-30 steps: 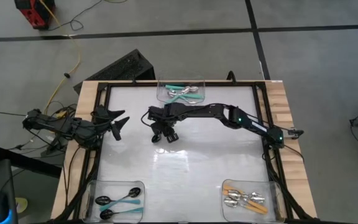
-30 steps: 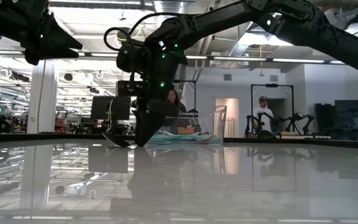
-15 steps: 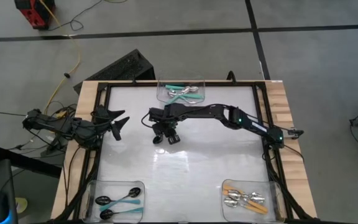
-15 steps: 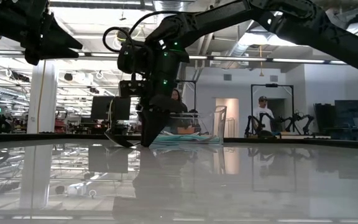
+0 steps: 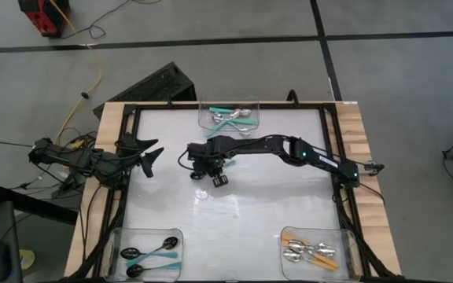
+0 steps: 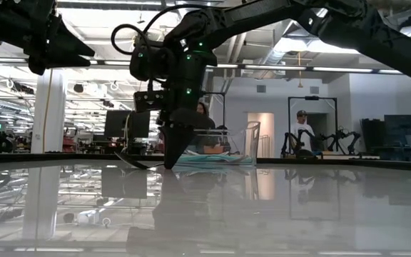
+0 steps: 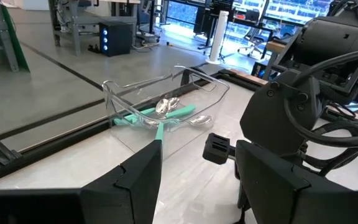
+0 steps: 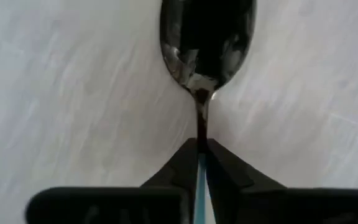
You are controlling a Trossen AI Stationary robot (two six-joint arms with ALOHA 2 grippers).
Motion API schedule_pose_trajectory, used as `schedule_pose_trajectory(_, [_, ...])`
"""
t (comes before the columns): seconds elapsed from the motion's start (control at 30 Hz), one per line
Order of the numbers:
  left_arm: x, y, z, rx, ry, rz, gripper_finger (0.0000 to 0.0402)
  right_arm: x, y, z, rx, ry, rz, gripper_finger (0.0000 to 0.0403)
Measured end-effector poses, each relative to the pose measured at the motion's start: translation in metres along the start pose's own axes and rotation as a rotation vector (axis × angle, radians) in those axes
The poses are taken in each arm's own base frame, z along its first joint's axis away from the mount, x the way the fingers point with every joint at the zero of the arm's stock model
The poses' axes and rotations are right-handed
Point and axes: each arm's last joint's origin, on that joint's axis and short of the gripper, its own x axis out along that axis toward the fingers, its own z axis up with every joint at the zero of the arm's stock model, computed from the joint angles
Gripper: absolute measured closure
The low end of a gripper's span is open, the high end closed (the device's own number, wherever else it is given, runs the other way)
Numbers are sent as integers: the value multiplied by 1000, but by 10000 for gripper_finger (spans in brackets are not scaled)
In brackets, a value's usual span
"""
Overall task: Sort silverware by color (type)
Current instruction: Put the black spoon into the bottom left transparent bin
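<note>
A spoon with a black bowl [image 8: 207, 37] and a teal handle sits in my right gripper [image 5: 213, 177] at the middle of the table, left of centre. In the low view the spoon [image 6: 138, 163] sticks out from the fingertips [image 6: 170, 164] toward the table's left, low over the tabletop. My left gripper [image 5: 149, 155] hangs open above the table's left edge and holds nothing; its wrist view shows its fingers spread [image 7: 197, 149]. My right gripper pinches the spoon between its two fingers where the teal handle [image 8: 201, 174] meets the black neck [image 8: 201, 127]. The fingers come from above, pointing down. The bowl points away from the fingers toward the table's left, close to the tabletop; whether it is lifted clear I cannot tell.
Three clear bins stand at the table's edges: one at the far edge with teal-handled silver spoons [image 5: 228, 116], one at the near left corner with black spoons [image 5: 149, 251], one at the near right corner with orange-handled spoons [image 5: 313, 251]. People stand in the room behind.
My right gripper has shifted a little toward the table's right and near edge, staying low at the tabletop, and the black spoon has stayed about where it was.
</note>
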Motion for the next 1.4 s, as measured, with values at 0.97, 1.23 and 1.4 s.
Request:
schedule_pose_trajectory(0.97, [0, 0, 0, -14, 3, -7, 212, -62, 21, 25, 186, -202, -126, 377])
schedule_pose_trajectory(1.23, [0, 0, 0, -16, 4, -6, 212, -104, 25, 19, 205, -239, -143, 377])
schedule_pose_trajectory(1.4, [0, 0, 0, -14, 6, -6, 212, -142, 28, 8, 225, -238, -162, 377])
